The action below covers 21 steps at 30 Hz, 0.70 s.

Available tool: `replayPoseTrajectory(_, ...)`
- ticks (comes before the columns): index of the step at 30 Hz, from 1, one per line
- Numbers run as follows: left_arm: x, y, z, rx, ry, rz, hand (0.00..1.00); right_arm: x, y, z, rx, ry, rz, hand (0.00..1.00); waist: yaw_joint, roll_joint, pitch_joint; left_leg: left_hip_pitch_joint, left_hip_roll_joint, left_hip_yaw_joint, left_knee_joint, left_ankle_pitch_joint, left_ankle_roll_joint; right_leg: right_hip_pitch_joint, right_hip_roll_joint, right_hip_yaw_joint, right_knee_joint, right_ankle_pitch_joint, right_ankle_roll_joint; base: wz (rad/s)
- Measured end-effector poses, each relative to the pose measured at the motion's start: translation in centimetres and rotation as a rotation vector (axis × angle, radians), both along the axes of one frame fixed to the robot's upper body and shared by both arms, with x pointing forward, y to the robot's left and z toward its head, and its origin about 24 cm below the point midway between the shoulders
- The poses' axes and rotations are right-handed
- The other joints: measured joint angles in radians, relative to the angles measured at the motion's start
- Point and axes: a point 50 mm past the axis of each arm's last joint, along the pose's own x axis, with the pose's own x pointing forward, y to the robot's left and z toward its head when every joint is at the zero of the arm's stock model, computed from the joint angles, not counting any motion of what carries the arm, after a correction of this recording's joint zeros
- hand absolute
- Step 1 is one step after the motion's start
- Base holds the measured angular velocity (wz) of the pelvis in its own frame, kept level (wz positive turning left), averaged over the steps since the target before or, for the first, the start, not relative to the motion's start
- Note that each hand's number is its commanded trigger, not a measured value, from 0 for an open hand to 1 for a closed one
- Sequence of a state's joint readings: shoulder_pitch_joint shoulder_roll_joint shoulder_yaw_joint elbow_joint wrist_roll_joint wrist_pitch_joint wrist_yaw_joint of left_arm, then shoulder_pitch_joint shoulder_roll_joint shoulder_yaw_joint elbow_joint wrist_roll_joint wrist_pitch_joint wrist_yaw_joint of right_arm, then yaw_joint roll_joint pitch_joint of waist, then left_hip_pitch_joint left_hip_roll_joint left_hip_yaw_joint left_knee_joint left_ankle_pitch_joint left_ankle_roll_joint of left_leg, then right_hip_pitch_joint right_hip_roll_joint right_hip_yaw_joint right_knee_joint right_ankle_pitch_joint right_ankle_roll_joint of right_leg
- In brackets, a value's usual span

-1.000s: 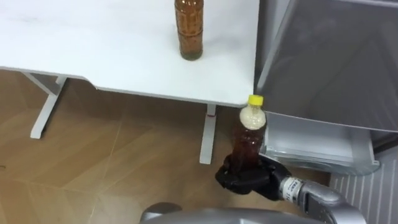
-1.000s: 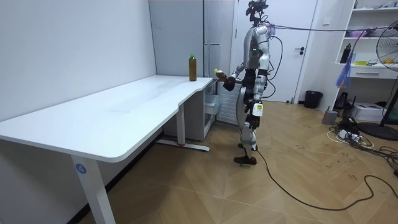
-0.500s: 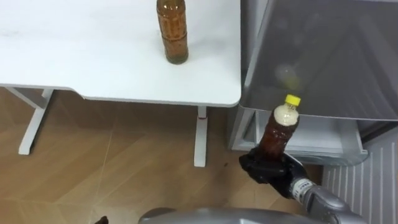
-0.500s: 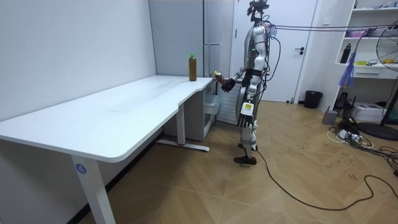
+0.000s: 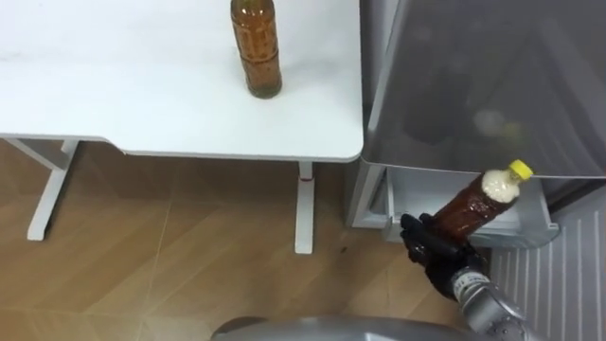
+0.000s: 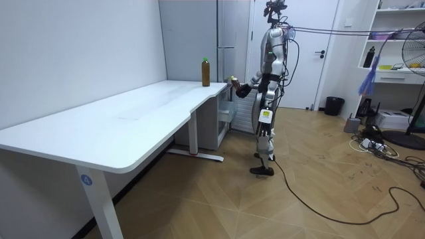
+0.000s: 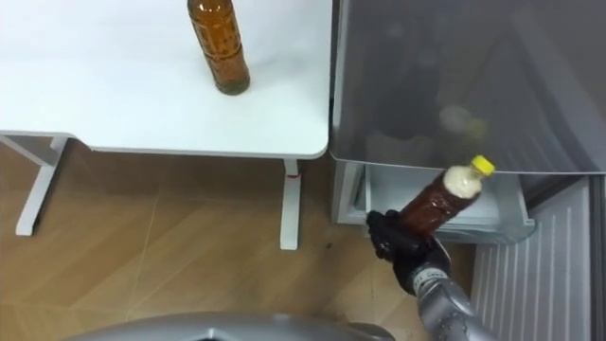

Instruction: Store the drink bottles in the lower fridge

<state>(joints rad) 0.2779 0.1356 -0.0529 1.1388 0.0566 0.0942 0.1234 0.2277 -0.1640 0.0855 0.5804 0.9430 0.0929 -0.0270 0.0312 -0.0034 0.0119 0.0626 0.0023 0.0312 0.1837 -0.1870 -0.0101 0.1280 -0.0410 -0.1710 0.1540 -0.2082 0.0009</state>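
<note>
My right hand (image 5: pixel 437 250) (image 7: pixel 398 239) is shut on the lower part of a brown tea bottle with a yellow cap (image 5: pixel 478 201) (image 7: pixel 443 196). The bottle leans up and to the right, its cap over the open lower fridge drawer (image 5: pixel 417 204) (image 7: pixel 492 225). A second brown bottle (image 5: pixel 257 49) (image 7: pixel 220 48) stands upright on the white table (image 5: pixel 114 95), far from my hand. In the room view I stand before the grey fridge (image 6: pixel 229 66) at the table's far end, right hand (image 6: pixel 243 89) holding the bottle toward it.
The grey fridge front (image 5: pixel 483 85) rises over the open drawer. The open door's ribbed inner side (image 5: pixel 554 284) is at the lower right. The table's white leg (image 5: pixel 304 208) stands just left of the fridge, on wood floor (image 5: pixel 170 256).
My right hand has carried the bottle to the right, toward the fridge drawer, and tipped it from upright to a lean. The view has swung right as well.
</note>
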Motion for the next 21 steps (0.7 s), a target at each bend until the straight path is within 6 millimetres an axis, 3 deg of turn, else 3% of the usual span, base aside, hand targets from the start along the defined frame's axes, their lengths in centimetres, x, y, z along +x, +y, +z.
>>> replayPoseTrajectory(7,0.1,-0.2,0.0,-0.025,0.003,0.006,0.0,0.7,-0.1,0.0,0.199,-0.027,-0.248,1.0,0.006,0.014,0.0,0.0,0.0,0.004,0.0,0.0,0.0,-0.005,0.001,0.005,-0.001,0.0,0.0,0.0)
replayPoseTrajectory(21,-0.8,-0.4,0.0,-0.07,0.037,0.035,0.0,1.7,-0.7,0.7,0.441,-0.176,-0.518,1.0,0.015,0.003,-0.0055,0.015,0.001,0.024,-0.001,0.0,0.0,0.004,0.0,0.011,-0.002,0.0,0.0,0.0)
